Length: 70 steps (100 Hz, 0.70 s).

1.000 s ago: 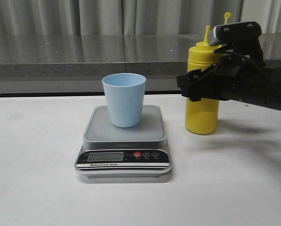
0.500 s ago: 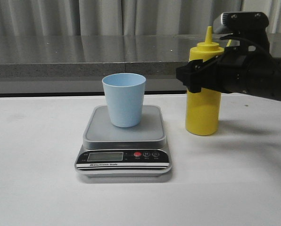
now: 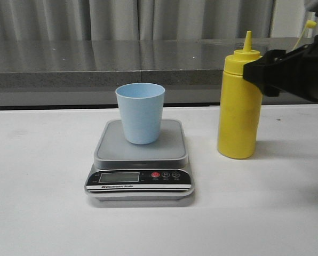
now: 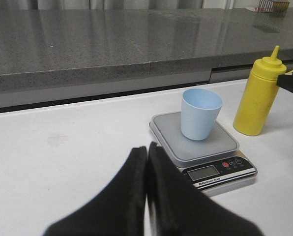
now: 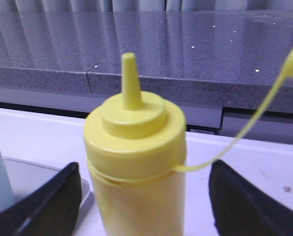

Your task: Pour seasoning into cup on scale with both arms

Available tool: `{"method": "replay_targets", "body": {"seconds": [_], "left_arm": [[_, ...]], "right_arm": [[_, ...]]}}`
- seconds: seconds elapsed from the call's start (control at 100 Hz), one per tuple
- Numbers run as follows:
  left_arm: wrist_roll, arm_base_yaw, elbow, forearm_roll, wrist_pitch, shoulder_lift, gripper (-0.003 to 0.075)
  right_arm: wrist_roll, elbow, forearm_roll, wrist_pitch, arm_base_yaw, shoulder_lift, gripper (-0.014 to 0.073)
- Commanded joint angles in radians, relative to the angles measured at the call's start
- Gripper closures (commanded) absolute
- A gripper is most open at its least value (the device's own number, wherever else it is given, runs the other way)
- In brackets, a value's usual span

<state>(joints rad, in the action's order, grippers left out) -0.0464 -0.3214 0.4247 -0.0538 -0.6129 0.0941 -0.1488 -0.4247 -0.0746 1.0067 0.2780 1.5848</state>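
Seasoning bottle [image 3: 239,109] stands upright on the table [image 3: 41,202], beside the scale [image 3: 140,165] on the robot's right, apart from it, not touching.

Near to far in the front view:
- scale nearest: black front panel, LCD, red button [image 3: 155,174].
- cup [image 3: 140,112] sits upright on the scale platform, pale blue. Looks empty, can't fully confirm.
- bottle beside it, a bit further back; grey counter ledge [image 3: 95,64] and curtains behind.

Right gripper [image 5: 141,201]: fingers spread wide either side of the bottle's shoulder, clear gap both sides, no contact. Not gripping.
Left gripper [image 4: 147,162]: fingers pressed together, holding nothing, hovering near-side of the scale.

Handling, my read:
- soft squeeze plastic, walls will give. Too much clamp force may squirt it early.
- smooth glossy surface, likely slippery. Tall and narrow, so tips easily if bumped off-centre.
- fill level not visible through the opaque wall, weight unknown.
- best hold: mid-to-upper body, below the shoulder, where the wall is straight. Keep off the nozzle.

Looks: all yellow, cylindrical body, domed shoulder, pointed nozzle [image 5: 130,81]. Cap [image 3: 309,24] is off, hanging out on its thin tether, so the nozzle is open.
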Motion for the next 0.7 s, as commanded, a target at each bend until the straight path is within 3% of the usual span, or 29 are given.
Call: {"method": "replay_targets", "body": {"seconds": [0.0, 0.12, 0.3, 0.69], "left_arm": [[-0.009, 0.003, 0.023, -0.002, 0.079, 0.01, 0.0741], [-0.009, 0.003, 0.023, -0.002, 0.079, 0.01, 0.0741], [-0.009, 0.003, 0.023, -0.002, 0.079, 0.01, 0.0741], [-0.009, 0.003, 0.023, -0.002, 0.079, 0.01, 0.0741]], "right_arm": [[0.0, 0.018, 0.03, 0.037, -0.005, -0.086, 0.0185], [0.0, 0.064, 0.03, -0.038, -0.005, -0.154, 0.0336], [0.0, 0.119, 0.067, -0.194, -0.005, -0.269, 0.0671], [0.019, 0.147, 0.11, -0.469, -0.005, -0.578, 0.0662]]}}
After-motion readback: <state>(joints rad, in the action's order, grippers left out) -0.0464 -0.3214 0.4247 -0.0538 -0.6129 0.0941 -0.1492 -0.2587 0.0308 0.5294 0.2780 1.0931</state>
